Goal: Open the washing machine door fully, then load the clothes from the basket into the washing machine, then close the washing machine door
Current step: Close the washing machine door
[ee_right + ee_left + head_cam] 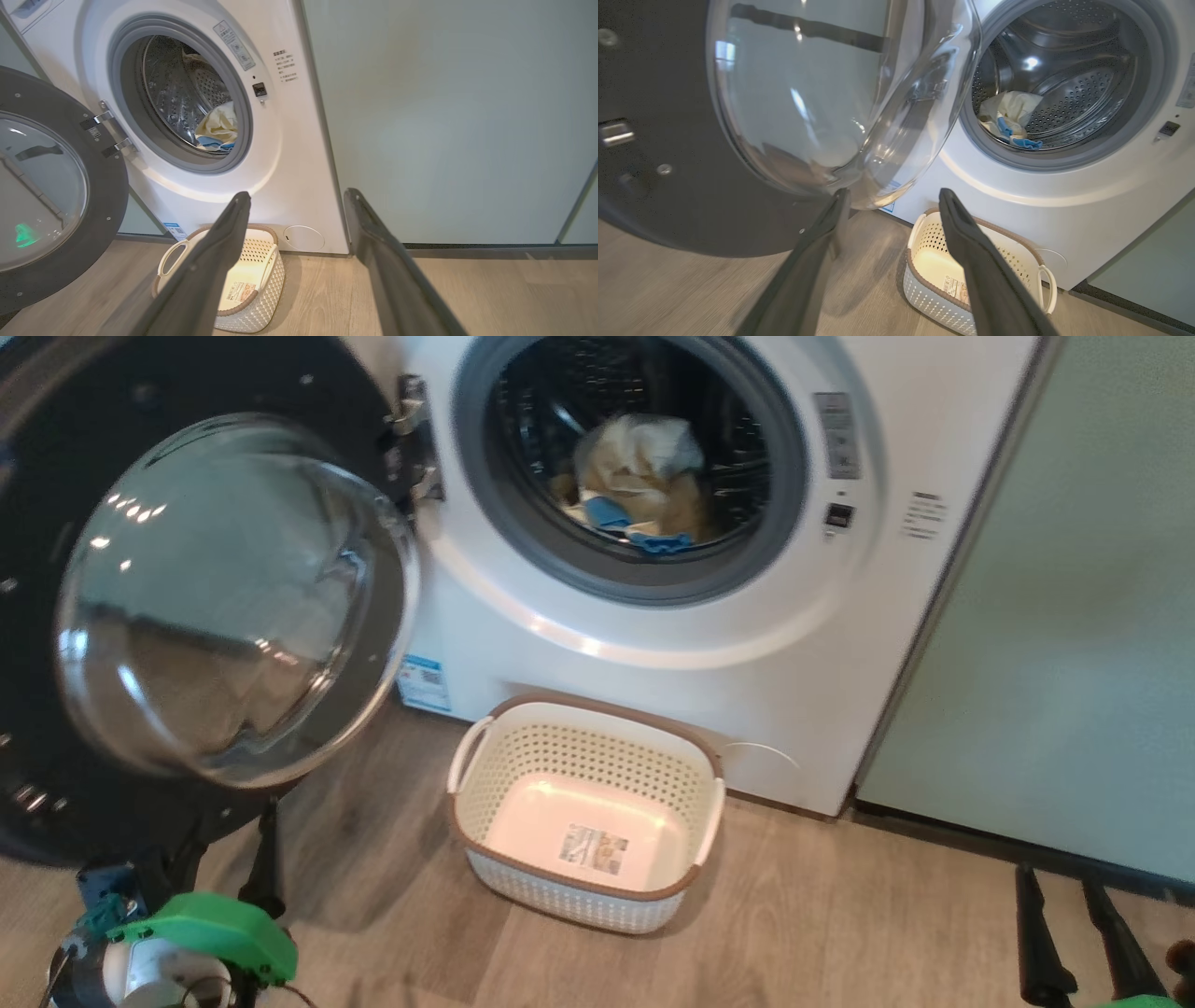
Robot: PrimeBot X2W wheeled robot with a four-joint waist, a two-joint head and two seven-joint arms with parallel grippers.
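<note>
The washing machine door [37, 803] stands swung open to the left, its glass bowl [233, 597] facing me. The clothes [644, 485], pale yellow with blue patches, lie inside the steel drum of the washing machine [653, 644]. On the floor in front of it sits the basket [579, 756], with just a label sticker on its bottom. My left gripper [229, 868] is open, low beside the door's bottom edge. In the left wrist view its left fingertip [840, 198] is close under the door's glass bowl [822, 93]. My right gripper [1060, 882] is open at the lower right, holding nothing.
A pale green cabinet [1074, 616] stands directly right of the washer, with a dark plinth along its base. Wooden floor [840, 915] spreads around the basket. The open door [107, 186] takes up the room to the left of the drum mouth.
</note>
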